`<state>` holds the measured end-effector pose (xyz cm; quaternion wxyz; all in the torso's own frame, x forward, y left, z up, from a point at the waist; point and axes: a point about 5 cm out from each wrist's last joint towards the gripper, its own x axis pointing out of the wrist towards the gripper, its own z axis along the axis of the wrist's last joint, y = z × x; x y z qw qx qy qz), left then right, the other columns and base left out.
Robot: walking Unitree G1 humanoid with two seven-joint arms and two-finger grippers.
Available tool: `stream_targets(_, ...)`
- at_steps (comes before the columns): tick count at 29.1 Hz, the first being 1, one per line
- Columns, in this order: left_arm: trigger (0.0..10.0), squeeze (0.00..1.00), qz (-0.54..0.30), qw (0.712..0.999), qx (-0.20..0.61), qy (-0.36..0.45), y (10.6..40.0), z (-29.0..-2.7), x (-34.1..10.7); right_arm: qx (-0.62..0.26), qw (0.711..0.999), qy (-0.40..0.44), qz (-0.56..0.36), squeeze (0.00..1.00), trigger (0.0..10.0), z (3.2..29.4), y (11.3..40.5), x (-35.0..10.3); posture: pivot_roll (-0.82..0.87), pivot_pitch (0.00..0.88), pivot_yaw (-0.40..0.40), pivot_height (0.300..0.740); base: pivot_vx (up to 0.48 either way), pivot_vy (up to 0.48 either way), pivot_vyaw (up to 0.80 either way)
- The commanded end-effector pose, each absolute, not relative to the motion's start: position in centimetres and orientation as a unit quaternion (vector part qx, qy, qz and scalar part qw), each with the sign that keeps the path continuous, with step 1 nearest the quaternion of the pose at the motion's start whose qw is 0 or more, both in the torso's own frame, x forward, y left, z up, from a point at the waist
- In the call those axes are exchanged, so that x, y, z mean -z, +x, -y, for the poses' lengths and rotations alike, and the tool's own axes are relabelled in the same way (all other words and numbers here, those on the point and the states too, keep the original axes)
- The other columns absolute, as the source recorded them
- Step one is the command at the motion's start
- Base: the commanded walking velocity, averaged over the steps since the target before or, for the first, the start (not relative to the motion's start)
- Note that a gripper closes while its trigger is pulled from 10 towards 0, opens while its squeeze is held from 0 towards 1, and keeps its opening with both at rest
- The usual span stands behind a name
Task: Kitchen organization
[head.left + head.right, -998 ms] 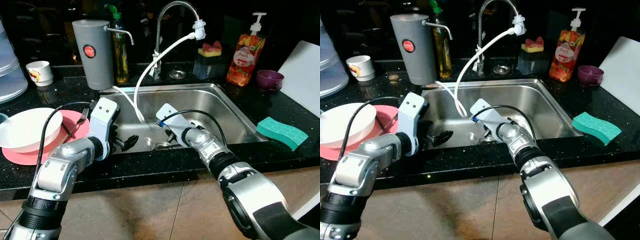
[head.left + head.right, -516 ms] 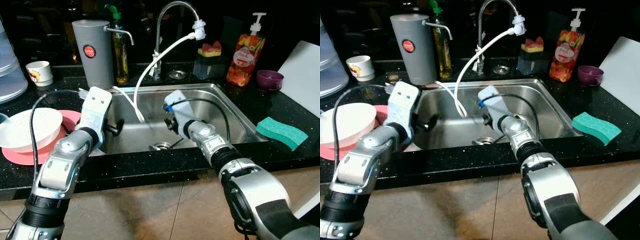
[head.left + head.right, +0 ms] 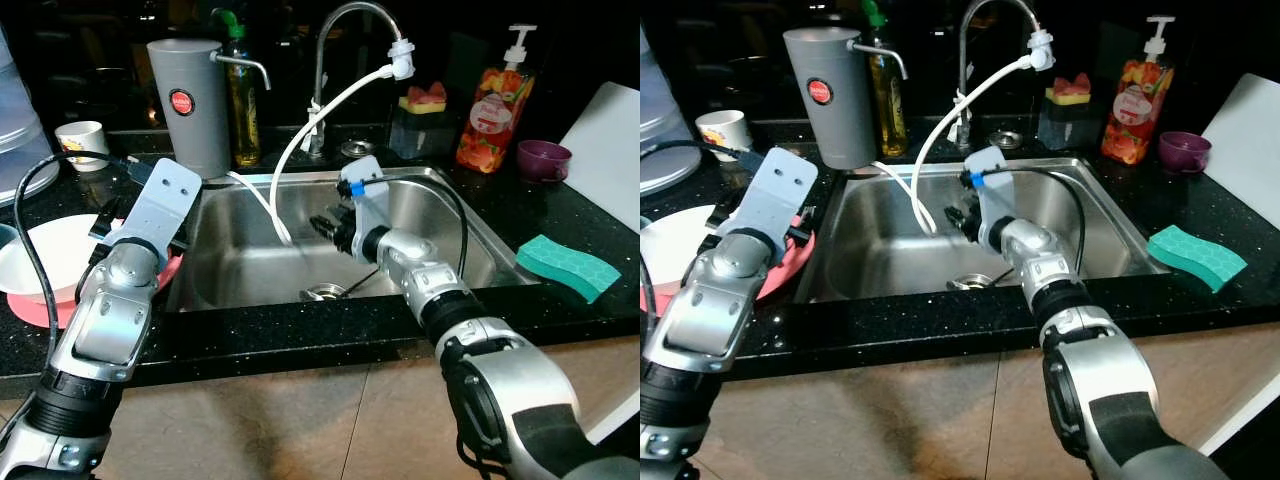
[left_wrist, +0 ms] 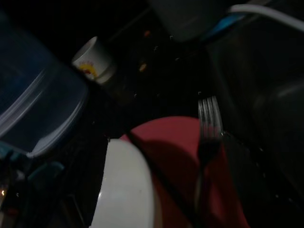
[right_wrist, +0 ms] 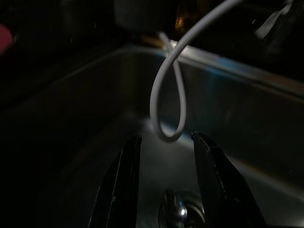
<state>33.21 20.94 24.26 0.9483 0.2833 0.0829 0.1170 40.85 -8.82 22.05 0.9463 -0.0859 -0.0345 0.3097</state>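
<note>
While I watch from my station, these are my readings.

Right gripper [image 5: 164, 183]: my right arm reaches into the middle of the frame, over the sink; its two long black fingers [image 5: 118, 190] stand spread, with nothing between them.

Left gripper: my left arm rises at the left of the frame, its flat grey wrist plate over the counter beside the dishes; I cannot tell how its fingers stand.

Sink [image 3: 470, 235]: brushed stainless steel, rectangular, set in the middle of the frame, with a round metal drain [image 3: 322, 292] at its bottom.

Hose [image 3: 300, 140]: thin, white and smooth, running from the curved chrome faucet [image 3: 345, 20] at upper centre down into the basin, where it loops just ahead of my right fingertips.

Plate [image 4: 190, 142]: red, round and flat, at the left edge of the frame on the black speckled countertop [image 3: 560, 210].

Bowl [image 3: 25, 265]: white, glossy, resting on the plate.

Fork [image 4: 209, 128]: metal, its tines lying on the plate's rim.

Water filter [image 3: 190, 105]: tall grey cylinder with a red round badge, upper left.

Cup [image 3: 78, 143]: small and white, left of the filter.

Soap bottle [image 3: 492, 100]: clear pump bottle with a fruit print, upper right.

Purple bowl [image 3: 543, 158]: small, beside the soap.

Sponge [image 3: 568, 265]: teal, wavy-edged, at right on the counter.
</note>
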Motion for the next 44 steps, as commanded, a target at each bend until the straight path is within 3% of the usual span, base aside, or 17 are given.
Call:
stream_targets(1,10.0,0.58,-0.110,0.951,-0.130,0.258,33.1,-21.4,-23.5,-0.320,0.940,-0.112,0.039,0.00,10.0,8.7,40.7,-22.0,0.11,0.015,0.013,0.740,0.000,0.000,0.00)
stream_targets(19,9.9,0.56,-0.196,0.934,-0.201,0.221,31.7,-24.5,-21.6,-0.410,0.900,-0.142,0.035,0.00,10.0,8.1,39.7,-21.8,0.11,0.008,0.007,0.740,0.000,0.000,0.00)
stream_targets(20,6.2,0.56,-0.197,0.934,-0.202,0.221,31.7,-24.7,-21.5,-0.410,0.900,-0.142,0.036,0.00,10.0,8.1,39.7,-21.8,0.11,0.008,0.007,0.740,0.000,0.000,0.00)
stream_targets(21,3.6,0.56,-0.197,0.934,-0.202,0.221,31.7,-24.7,-21.5,-0.410,0.900,-0.142,0.036,0.00,10.0,8.1,39.7,-21.8,0.11,0.008,0.007,0.740,0.000,0.000,0.00)
stream_targets(22,0.0,0.55,-0.198,0.934,-0.203,0.219,31.6,-24.8,-21.5,-0.410,0.900,-0.144,0.036,0.00,10.0,8.1,39.7,-21.8,0.11,0.007,0.006,0.740,0.000,0.000,0.00)
stream_targets(42,0.0,0.49,-0.172,0.942,-0.195,0.212,31.7,-24.8,-22.6,-0.408,0.901,-0.146,0.037,0.00,10.0,8.4,39.7,-21.9,0.12,0.009,0.008,0.740,0.000,0.000,0.00)
stream_targets(43,0.0,0.28,-0.171,0.942,-0.195,0.212,31.8,-24.8,-22.6,-0.408,0.901,-0.146,0.038,0.00,10.0,8.4,39.7,-21.9,0.12,0.010,0.009,0.740,0.000,0.000,0.00)
stream_targets(44,0.0,0.00,-0.171,0.943,-0.197,0.209,31.8,-24.7,-22.7,-0.408,0.901,-0.146,0.038,0.00,10.0,8.4,39.6,-21.9,0.12,0.010,0.008,0.740,0.000,0.000,0.00)
